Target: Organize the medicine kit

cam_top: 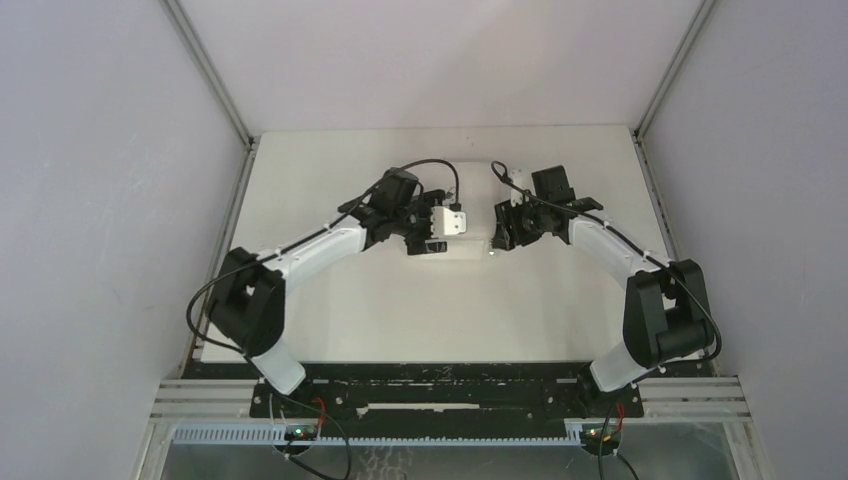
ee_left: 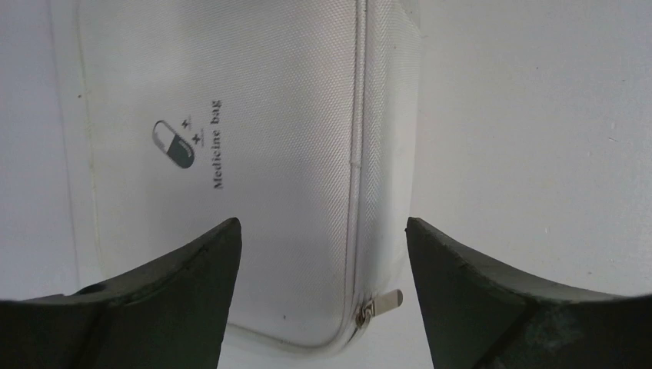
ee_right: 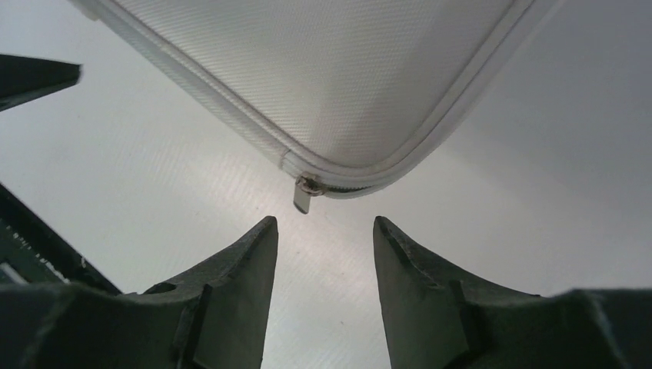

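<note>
The left claw (ee_left: 321, 231) stands wide open and grasps nothing. Its two dark fingers (ee_left: 192, 269) hang spread above the near end of the medicine kit (ee_left: 269, 115), one over the lid and the other out over the bare table (ee_left: 538, 115), so the zipped side edge runs between them. Whether either finger touches the fabric cannot be told. The kit lies flat on the table with its lid on top, and the pill logo (ee_left: 173, 144) and the words "Medicine bag" face up. The small metal zip pull (ee_left: 382, 302) sticks out at the rounded corner closest to this claw. The right claw (ee_right: 324, 223) is partly open and also empty. It points at another view of that rounded corner, its fingertips (ee_right: 261, 238) just short of the zip pull and apart from it. From above, both claws meet nose to nose over the middle of the table, and the white kit beneath them is hard to make out.
</note>
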`<state>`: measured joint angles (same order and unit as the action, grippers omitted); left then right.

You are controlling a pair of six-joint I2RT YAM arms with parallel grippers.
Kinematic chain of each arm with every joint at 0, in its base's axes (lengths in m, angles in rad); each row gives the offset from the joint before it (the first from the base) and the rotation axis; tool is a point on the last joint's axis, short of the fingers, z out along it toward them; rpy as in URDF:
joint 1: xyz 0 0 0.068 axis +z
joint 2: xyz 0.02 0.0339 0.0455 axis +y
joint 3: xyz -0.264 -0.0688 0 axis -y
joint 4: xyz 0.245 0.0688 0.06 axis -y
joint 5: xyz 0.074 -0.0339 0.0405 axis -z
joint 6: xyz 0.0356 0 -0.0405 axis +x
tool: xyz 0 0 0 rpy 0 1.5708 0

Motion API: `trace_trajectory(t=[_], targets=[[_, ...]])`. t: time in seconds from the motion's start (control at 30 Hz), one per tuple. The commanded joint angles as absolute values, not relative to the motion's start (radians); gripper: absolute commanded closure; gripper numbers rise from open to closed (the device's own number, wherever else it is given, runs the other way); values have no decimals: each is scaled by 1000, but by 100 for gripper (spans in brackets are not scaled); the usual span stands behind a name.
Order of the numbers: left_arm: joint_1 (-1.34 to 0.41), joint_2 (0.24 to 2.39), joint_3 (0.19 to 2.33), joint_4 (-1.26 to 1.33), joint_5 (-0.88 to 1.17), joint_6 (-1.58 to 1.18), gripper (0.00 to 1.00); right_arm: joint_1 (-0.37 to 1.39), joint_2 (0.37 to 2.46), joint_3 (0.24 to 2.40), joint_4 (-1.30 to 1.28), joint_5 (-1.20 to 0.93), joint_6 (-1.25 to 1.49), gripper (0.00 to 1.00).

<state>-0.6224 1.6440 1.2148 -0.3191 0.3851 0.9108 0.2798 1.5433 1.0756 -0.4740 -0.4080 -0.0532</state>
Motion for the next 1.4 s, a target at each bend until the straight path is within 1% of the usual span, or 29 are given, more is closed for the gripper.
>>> trace_trajectory(t=[0.0, 0.27, 0.53, 0.57, 0.67, 0.77, 0.9, 1.03, 1.23, 1.37], targets=[[-653, 1713, 1314, -381, 329, 1009, 20, 273, 1518, 1045, -439, -521, 5, 50], [-657, 1755, 1296, -348, 286, 1023, 37, 252, 1540, 1033, -419, -558, 34, 50], [-658, 1739, 1203, -247, 253, 1011, 62, 244, 1544, 1019, -391, -579, 54, 50], [-658, 1731, 1189, -233, 255, 1000, 67, 245, 1547, 1019, -384, -576, 58, 50], [-658, 1713, 1149, -198, 264, 963, 78, 257, 1560, 1017, -366, -548, 66, 50], [-660, 1693, 1103, -158, 274, 917, 86, 273, 1571, 1017, -349, -505, 71, 50], [-664, 1669, 1067, -133, 280, 884, 93, 291, 1578, 1024, -328, -421, 69, 53], [-666, 1659, 1065, -137, 285, 845, 99, 310, 1587, 1034, -324, -389, 70, 56], [-677, 1655, 1073, -153, 292, 770, 100, 367, 1569, 1046, -329, -244, 42, 61], [-697, 1654, 1076, -166, 294, 721, 100, 373, 1562, 1054, -326, -197, 33, 66]])
